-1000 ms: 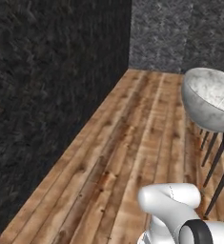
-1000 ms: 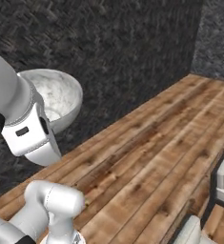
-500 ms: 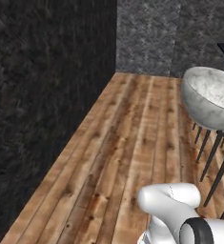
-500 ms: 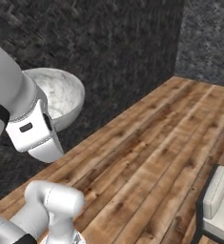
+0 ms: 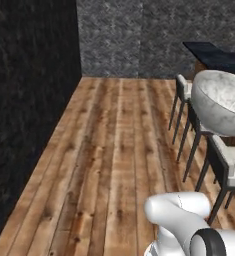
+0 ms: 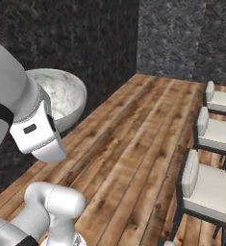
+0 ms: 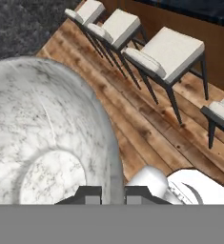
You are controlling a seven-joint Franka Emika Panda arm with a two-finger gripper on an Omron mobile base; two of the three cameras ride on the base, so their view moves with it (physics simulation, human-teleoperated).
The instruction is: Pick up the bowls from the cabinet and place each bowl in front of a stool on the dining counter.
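My gripper [image 7: 112, 194] is shut on the rim of the grey-white marbled bowl [image 7: 42, 128], one dark fingertip on each side of the rim. The bowl hangs in the air, at the right in the left base view [image 5: 221, 102] and behind my white arm in the right base view [image 6: 61, 93]. The dining counter [image 5: 214, 52] is a dark slab at the far right, and in the hand view its black top [image 7: 199, 9] sits above a brown front panel. The cabinet is out of view.
A row of white-cushioned stools [image 7: 173, 47] on dark legs stands along the counter, and also appears as stools [image 5: 229, 160] and stools [image 6: 208, 185]. A dark stone wall [image 5: 29, 100] borders the wooden floor [image 5: 114, 150] on the left and at the back.
The whole picture has shifted, so the base has turned. The stools and the dining counter have come further into view. The bowl stays held in the same way.
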